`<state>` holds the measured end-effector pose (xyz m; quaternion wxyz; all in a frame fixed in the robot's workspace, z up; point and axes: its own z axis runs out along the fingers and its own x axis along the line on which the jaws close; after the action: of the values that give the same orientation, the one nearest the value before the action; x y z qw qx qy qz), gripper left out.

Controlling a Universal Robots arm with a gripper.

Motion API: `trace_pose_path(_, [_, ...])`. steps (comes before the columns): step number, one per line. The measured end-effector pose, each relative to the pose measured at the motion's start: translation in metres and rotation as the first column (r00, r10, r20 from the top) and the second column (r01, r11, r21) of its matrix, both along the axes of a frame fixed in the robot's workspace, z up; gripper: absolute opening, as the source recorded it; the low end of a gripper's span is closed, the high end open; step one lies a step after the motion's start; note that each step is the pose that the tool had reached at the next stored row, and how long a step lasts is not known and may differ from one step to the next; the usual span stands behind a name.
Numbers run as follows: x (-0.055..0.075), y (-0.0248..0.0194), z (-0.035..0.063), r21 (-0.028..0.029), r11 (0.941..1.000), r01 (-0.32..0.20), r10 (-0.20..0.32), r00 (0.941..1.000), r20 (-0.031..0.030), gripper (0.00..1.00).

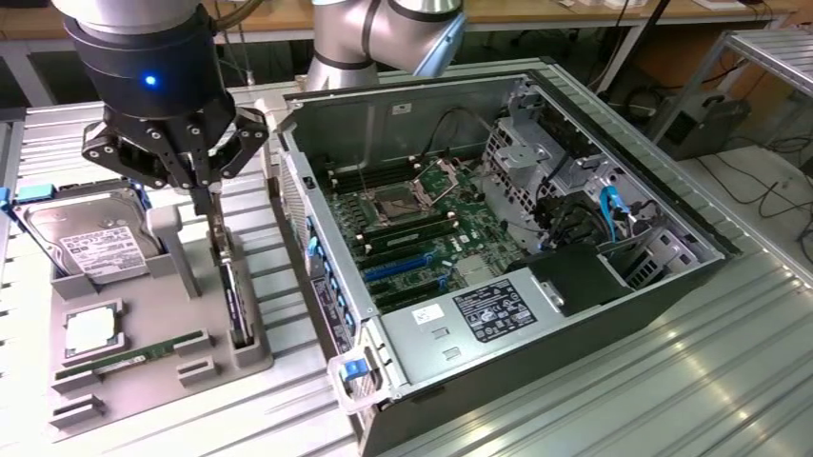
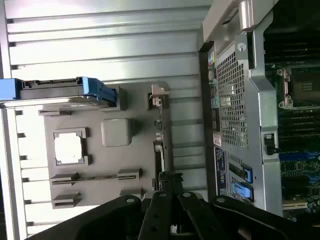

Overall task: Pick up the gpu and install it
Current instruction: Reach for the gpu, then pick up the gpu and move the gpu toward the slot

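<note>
Jaws: drawn together, above the top edge of the gpu (image 1: 236, 305).
Position of gpu: directly under the jaws, standing on edge in a slot of the gray tray (image 1: 166, 286).
Computer case (image 1: 368, 119): open, just beside the jaws, on the table (image 1: 635, 381).

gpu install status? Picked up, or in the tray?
Nothing is finished yet. The gpu stands on edge in its slot of the grey tray, not lifted. In hand: nothing, the gripper is above the card's upper end. Left: the grip, the lift and the seating. The blue slots in the open case are bare.
</note>
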<state>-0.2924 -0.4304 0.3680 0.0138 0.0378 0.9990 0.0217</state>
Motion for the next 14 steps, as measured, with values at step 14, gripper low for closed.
trace_pose_path(14, [0.0, -0.0051, -0.0627, 0.0001, 0.9999, 0.012, -0.012, 0.9999, 0.0044, 0.48])
